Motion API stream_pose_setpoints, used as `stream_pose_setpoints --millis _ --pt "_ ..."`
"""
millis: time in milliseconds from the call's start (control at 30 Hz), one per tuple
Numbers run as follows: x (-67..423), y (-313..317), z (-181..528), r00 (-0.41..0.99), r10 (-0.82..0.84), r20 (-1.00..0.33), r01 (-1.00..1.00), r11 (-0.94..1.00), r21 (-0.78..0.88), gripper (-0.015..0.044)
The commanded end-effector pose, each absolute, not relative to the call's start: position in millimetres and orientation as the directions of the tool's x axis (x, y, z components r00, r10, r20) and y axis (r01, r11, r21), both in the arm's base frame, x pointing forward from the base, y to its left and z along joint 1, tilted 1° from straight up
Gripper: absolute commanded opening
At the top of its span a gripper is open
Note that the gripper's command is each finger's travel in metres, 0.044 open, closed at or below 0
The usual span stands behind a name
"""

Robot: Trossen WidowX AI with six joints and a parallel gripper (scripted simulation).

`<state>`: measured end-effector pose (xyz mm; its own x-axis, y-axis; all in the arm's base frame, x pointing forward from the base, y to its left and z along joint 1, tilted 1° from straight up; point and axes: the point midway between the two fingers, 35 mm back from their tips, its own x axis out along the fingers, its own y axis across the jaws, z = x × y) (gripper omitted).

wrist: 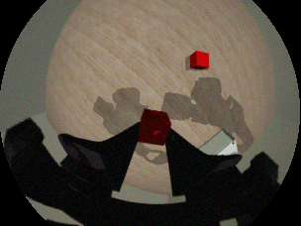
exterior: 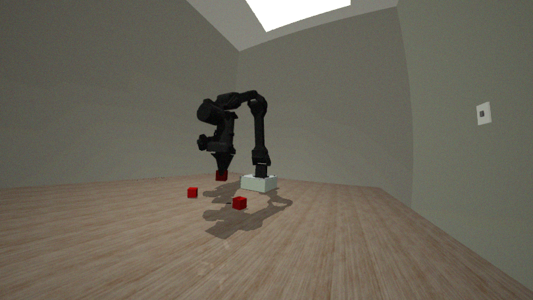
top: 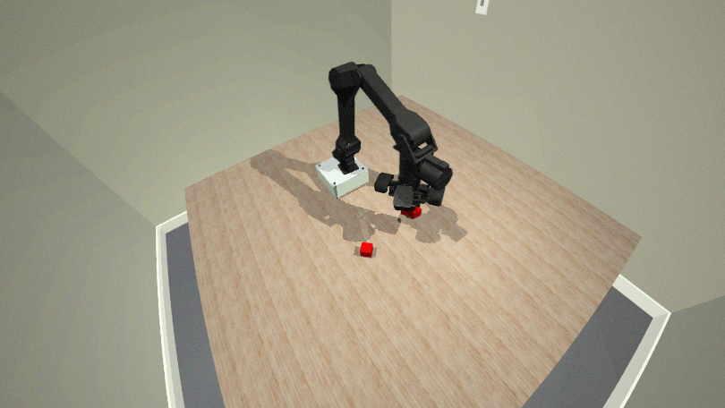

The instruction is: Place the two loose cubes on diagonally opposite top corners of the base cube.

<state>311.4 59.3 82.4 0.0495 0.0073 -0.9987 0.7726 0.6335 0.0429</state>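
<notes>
My gripper [exterior: 222, 172] [wrist: 152, 127] points down and is shut on a red cube [exterior: 221, 177] [wrist: 154, 120], held above the table. A second red cube [top: 366, 250] [exterior: 239, 203] [wrist: 199, 59] sits on the table. A third red cube [exterior: 192, 192] sits on the table to the left in the exterior view. In the top view, red surfaces [top: 415, 213] show just below the gripper body, which hides the rest. The cubes look alike, so I cannot tell which is the fixed base cube. No cube is stacked on another.
The arm rises from a white box [top: 350, 183] [exterior: 253, 183] [wrist: 218, 143] at the back of the wooden table [top: 354, 324] [exterior: 335, 242]. The arm's shadows fall across the wood around the cubes. Walls stand beyond the table.
</notes>
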Motion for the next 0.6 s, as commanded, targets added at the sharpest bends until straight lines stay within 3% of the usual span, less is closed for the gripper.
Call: stream_pose_setpoints --millis 0,567 --pt "308 68 75 0.044 0.004 -0.999 0.764 0.644 0.036 0.0105" --pt "296 102 57 0.029 0.000 -1.000 0.712 0.702 0.021 0.0105"
